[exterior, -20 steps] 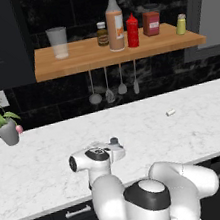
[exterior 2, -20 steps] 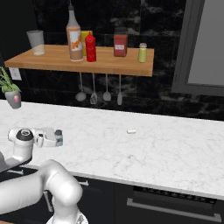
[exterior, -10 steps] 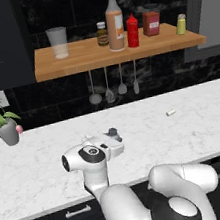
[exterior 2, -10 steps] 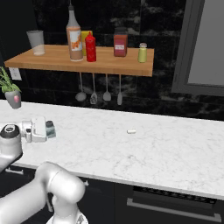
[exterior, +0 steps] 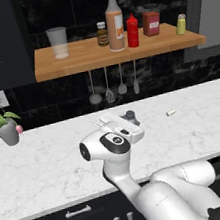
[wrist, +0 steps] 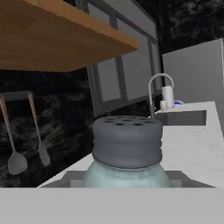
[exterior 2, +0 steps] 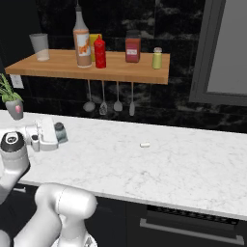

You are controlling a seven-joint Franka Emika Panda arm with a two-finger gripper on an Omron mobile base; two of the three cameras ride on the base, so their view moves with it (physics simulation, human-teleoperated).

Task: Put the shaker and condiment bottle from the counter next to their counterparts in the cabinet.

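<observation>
We can read no words or numbers; the label on the condiment bottle (exterior 2: 83,46) on the cabinet (exterior 2: 58,67) is too blurred.

Glossy white rounded arm (exterior: 171,193), dark joints

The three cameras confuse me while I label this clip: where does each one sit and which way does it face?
Left base view: behind the arm's left, facing the counter and shelf; arm rises lower right.
Right base view: behind its right, same scene; arm lower left.
Hand view: on the hand, along the claw, close on the shaker.
All three share the shaker and shelf.
</observation>
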